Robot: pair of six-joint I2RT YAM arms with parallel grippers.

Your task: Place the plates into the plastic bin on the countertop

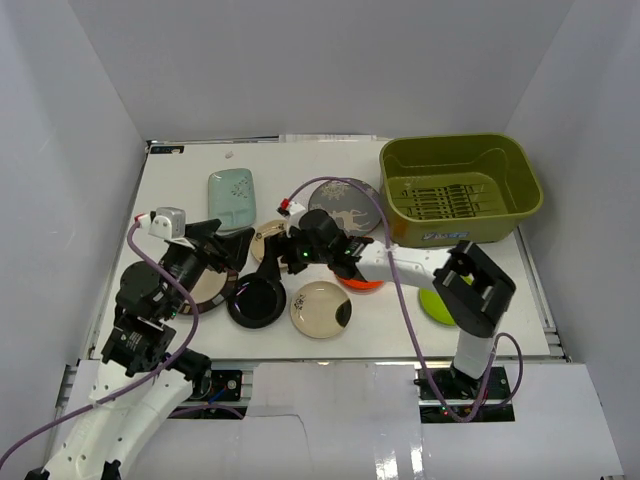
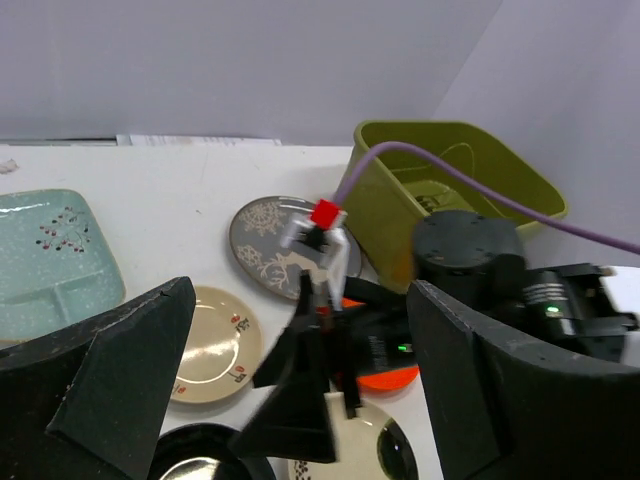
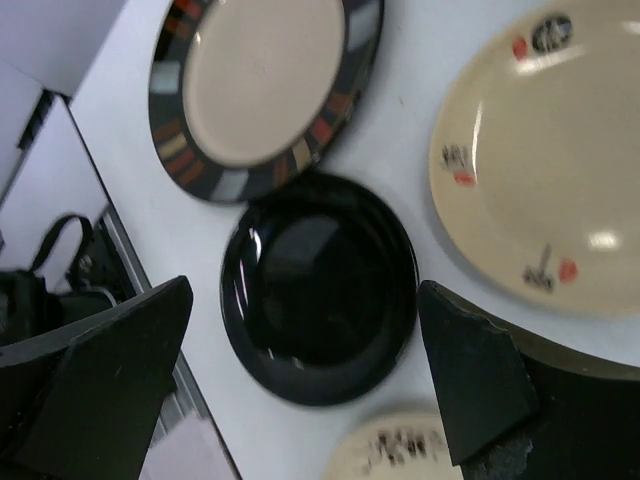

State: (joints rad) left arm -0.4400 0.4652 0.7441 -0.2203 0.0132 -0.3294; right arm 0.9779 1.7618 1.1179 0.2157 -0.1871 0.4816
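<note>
The plates lie about the middle of the tabletop; the plastic bin at its far right corner holds none. The left fingers and right fingers gape wide and empty, the right over the glossy black plate. First pickup, I'd judge: drop and pinch its rim.

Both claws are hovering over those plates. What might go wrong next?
The right gripper hangs open over the glossy black plate, which lies flat; the grip might slip off its low rim. The left gripper is close beside it, so the two may bump. The striped-rim plate and cream plate lie near and could get nudged.
</note>
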